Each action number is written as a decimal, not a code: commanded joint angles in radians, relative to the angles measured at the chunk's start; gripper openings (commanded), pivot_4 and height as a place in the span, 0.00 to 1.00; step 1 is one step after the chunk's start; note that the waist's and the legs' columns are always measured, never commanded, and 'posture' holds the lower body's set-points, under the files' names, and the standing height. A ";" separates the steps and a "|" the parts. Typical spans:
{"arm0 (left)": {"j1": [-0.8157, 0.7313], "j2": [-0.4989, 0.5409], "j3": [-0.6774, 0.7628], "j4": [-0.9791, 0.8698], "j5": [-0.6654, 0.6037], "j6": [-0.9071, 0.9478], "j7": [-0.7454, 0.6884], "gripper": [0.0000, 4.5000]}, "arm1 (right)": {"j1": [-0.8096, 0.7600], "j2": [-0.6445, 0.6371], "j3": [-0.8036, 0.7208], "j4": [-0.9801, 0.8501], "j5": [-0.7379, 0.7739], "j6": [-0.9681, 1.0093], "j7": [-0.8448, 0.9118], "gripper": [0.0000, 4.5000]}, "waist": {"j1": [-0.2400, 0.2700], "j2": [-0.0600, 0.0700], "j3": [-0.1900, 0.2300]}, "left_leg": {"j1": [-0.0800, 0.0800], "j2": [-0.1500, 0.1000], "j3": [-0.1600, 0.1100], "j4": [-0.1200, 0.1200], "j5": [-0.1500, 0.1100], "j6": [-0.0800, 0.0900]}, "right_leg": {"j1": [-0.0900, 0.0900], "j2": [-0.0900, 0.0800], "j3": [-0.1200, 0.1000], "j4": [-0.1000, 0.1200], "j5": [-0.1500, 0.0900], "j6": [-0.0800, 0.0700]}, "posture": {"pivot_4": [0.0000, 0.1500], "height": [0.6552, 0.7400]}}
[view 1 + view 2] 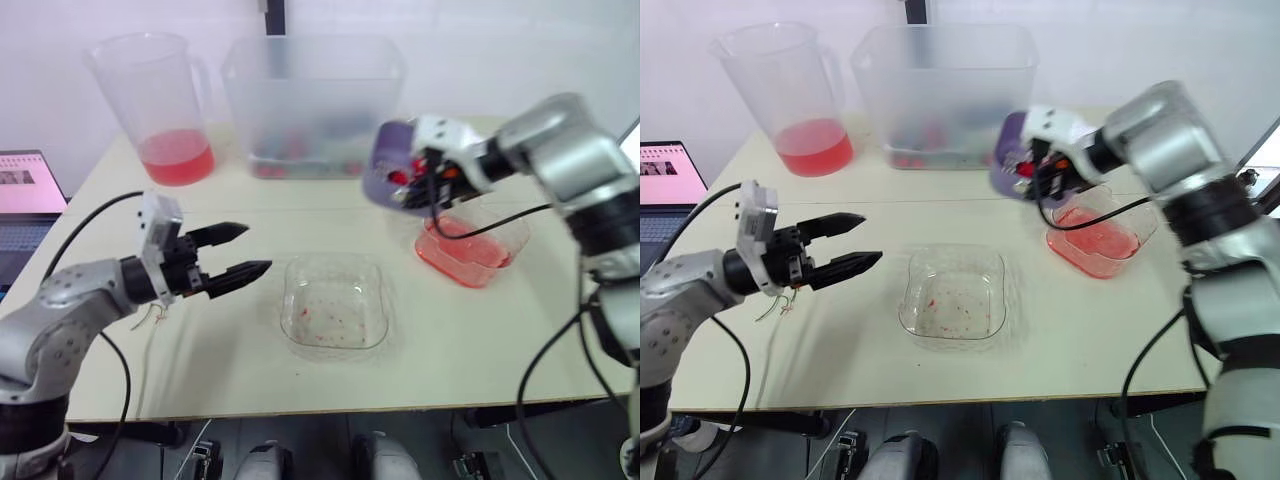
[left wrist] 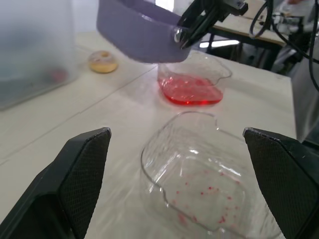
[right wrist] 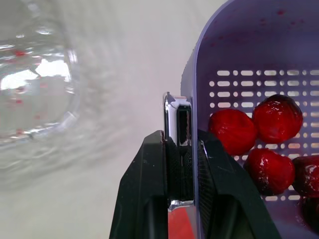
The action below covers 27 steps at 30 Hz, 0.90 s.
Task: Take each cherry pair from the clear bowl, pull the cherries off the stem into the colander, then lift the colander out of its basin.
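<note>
**Colander held in the air beside its basin**

Pale beige table [image 1: 450,340] carries everything, with a white wall behind it. At the far edge stand a pitcher [image 1: 150,90] with red liquid in it and a large cloudy bin [image 1: 310,90]. A laptop [image 1: 25,190] sits at the robot's left.

The right gripper [image 3: 182,142] is closed tight on the side wall of the purple colander [image 1: 385,150], with one finger outside and one inside. The colander hangs clear above the table, out of the basin [image 1: 510,245], near the basin's far left corner and in front of the bin. It is tilted: its purple outside faces the robot's left and its open mouth turns up and toward the right arm. Its long axis I cannot tell surely, because its shape is blurred. Several red cherries [image 3: 259,144] lie on its slotted floor. The basin holds red liquid.

The clear bowl [image 1: 335,262] sits in the middle of the table and holds only red specks.

The left gripper [image 1: 257,248] hovers just left of the bowl. Its fingers are spread wide, hold nothing and point to the robot's right.
</note>
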 commanded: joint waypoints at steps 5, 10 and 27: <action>0.161 -0.009 0.137 -0.150 -0.039 -0.011 0.091 1.00 | -0.013 0.179 0.026 0.228 -0.137 -0.250 0.015 0.05 | 0.006 0.000 0.000 | -0.002 -0.001 -0.003 0.002 0.000 0.000 | 0.001 -0.001 -0.002 0.000 0.000 0.000 | 1.00 0.37; 0.208 0.003 0.206 -0.184 -0.078 -0.002 0.140 1.00 | 0.006 0.245 0.009 0.314 -0.183 -0.269 0.000 0.05 | 0.000 0.000 0.000 | -0.002 -0.001 -0.003 0.003 0.000 0.000 | 0.001 -0.001 -0.002 0.001 0.000 0.000 | 1.00 0.37; 0.113 0.080 0.058 0.007 0.065 -0.039 0.113 1.00 | -0.083 0.107 -0.285 0.319 -0.118 -0.158 -0.002 0.99 | 0.006 0.001 0.000 | -0.002 -0.001 -0.002 0.002 0.000 0.000 | 0.000 -0.001 -0.002 0.001 0.000 0.000 | 1.00 0.37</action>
